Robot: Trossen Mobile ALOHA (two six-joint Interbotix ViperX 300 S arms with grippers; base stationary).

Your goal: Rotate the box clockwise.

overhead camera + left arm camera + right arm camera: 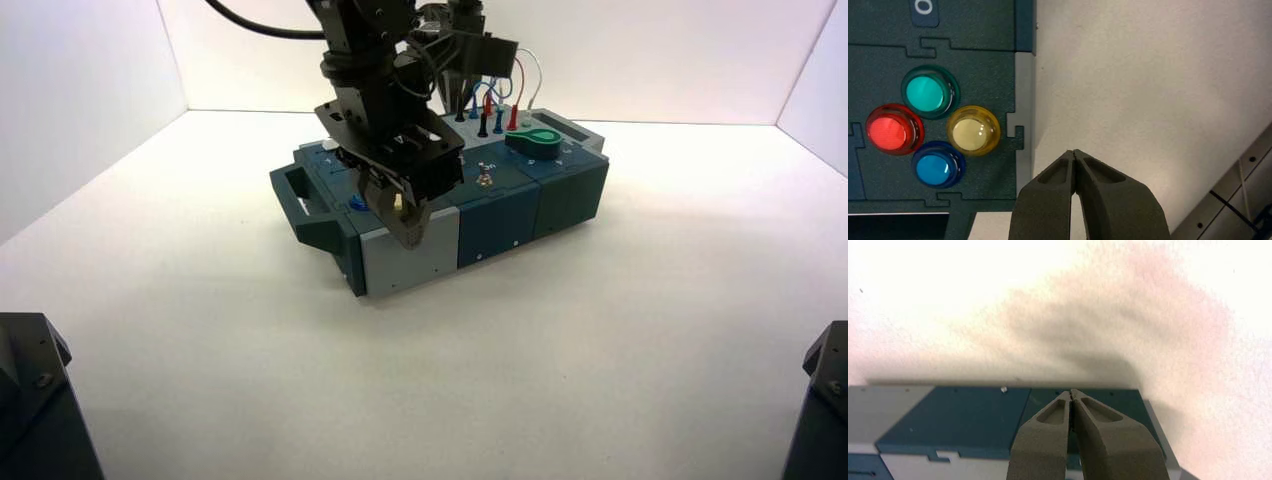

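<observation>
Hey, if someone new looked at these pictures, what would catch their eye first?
The large dark-teal and grey box sits turned on the white table. The left gripper, shut, hangs at its near grey edge, beside four round buttons, green, red, yellow, blue. The right gripper sits shut over the far side.

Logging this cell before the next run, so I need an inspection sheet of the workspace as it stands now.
Surface: white table, bare around the box.
Job's things: box stands turned at an angle; four round buttons, green, red, yellow, blue, near one edge.
Clutter: nothing seen.
Grippers: left gripper shut, beside the box's near front edge by the buttons; right gripper shut, at the box's far side.
Cables: red, blue and white jumper wires looped at the box's far end; black arm cable overhead.
Surroundings: white walls; dark arm bases in the near corners.
</observation>
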